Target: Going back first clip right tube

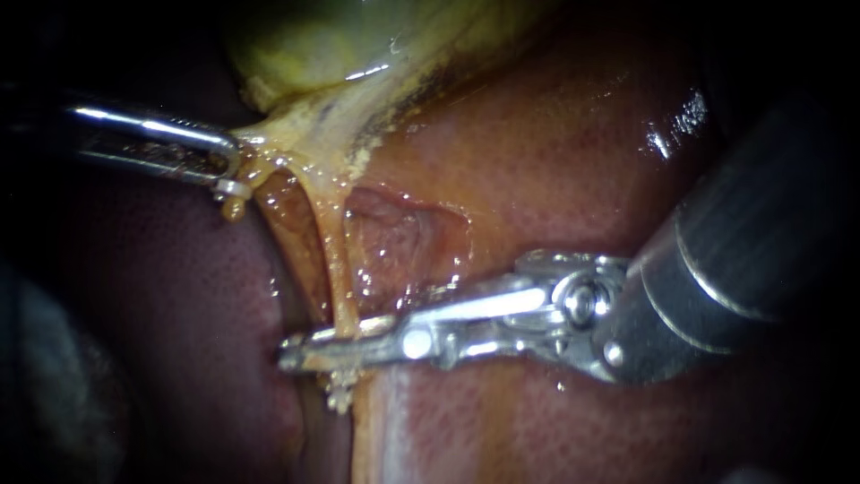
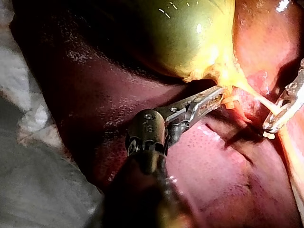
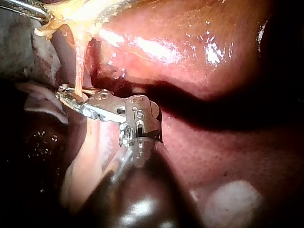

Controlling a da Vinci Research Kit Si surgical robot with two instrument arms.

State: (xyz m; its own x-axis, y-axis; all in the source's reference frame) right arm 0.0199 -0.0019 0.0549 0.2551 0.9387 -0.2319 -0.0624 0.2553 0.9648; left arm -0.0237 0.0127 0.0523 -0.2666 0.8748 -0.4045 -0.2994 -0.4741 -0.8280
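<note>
Clamp low on the right tube (image 1: 337, 269) — retreat not yet begun.

Across the tube, right instrument (image 1: 300, 350), jaws nearly together and pressed on it from both sides; just beneath them on the tube, a small pale toothed piece, likely the clip (image 1: 339, 387). By the look of it, clipping done, release and pull-back left. Above the tube, left instrument (image 1: 229, 179) closed on tissue at the gallbladder (image 1: 305, 45) neck, holding it taut. Beside the tube, wet glistening liver (image 1: 555, 179) — close quarters, little room for backing out.
</note>
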